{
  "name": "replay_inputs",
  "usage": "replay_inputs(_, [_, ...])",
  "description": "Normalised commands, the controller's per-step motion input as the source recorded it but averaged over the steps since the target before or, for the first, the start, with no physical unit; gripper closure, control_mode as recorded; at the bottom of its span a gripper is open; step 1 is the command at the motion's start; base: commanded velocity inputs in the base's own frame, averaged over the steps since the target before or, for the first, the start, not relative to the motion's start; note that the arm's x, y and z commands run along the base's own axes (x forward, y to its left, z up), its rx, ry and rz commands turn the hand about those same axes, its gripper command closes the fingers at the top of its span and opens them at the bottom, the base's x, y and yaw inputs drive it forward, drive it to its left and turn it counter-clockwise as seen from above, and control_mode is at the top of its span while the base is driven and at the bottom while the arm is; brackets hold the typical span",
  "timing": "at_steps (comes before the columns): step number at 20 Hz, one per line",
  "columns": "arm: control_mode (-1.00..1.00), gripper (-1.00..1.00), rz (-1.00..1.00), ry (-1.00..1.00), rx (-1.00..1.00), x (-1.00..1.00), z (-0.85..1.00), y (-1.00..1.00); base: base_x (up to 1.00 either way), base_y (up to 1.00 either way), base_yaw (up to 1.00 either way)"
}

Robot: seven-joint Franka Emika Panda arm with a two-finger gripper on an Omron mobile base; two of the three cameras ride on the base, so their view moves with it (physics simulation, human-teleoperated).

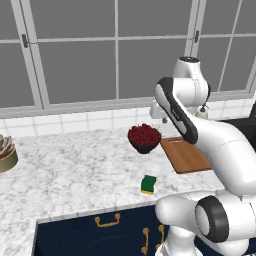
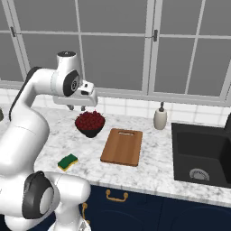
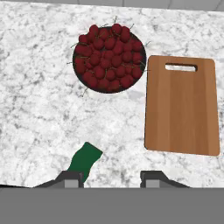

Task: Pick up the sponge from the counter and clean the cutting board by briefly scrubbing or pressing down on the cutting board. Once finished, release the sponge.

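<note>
Far left in the left base view, a round basket-like dish (image 1: 6,154) sitting at the edge of the counter (image 1: 70,170), only partly in frame. Wide marbled stone worktop, dark navy cabinets with brass handles (image 1: 107,220) beneath. Next along, the sponge (image 1: 148,184), green top over yellow, lying flat near the front edge of the counter, touching nothing. Behind it and slightly right, a dark bowl of red cherries (image 1: 144,137), well apart from the sponge. Just beside the bowl to the right, the cutting board (image 1: 184,155), brown wood, flat on the stone with its handle slot at the far end, partly hidden by the arm in this view.

Raised high above the bowl and the counter, the gripper (image 2: 76,107), pointing down, holding nothing; fingers (image 3: 70,179) spread apart in the hand view, with bare counter between them and the sponge (image 3: 85,160) lying just above the left fingertip.

Further right in the right base view, a pale soap bottle (image 2: 160,118) standing upright by the back wall, then a black sink (image 2: 200,153) set into the worktop. Large grey windows (image 2: 117,49) behind everything.
</note>
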Motion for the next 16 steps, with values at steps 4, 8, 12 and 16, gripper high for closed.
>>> replay_inputs(4, [-1.0,-1.0,-0.06,0.0,-0.01,0.0,0.0,0.07,0.0,0.0,0.0])
replay_inputs(8, [-1.0,-1.0,-0.06,0.0,0.01,-0.25,-0.24,0.19,0.0,0.0,0.0])
replay_inputs(12, [-1.0,-1.0,-0.1,0.0,0.15,-0.47,-0.79,0.08,0.0,0.0,0.0])
replay_inputs(16, [-1.0,-1.0,-0.14,0.0,0.09,-0.16,-0.66,0.16,0.0,0.0,0.0])
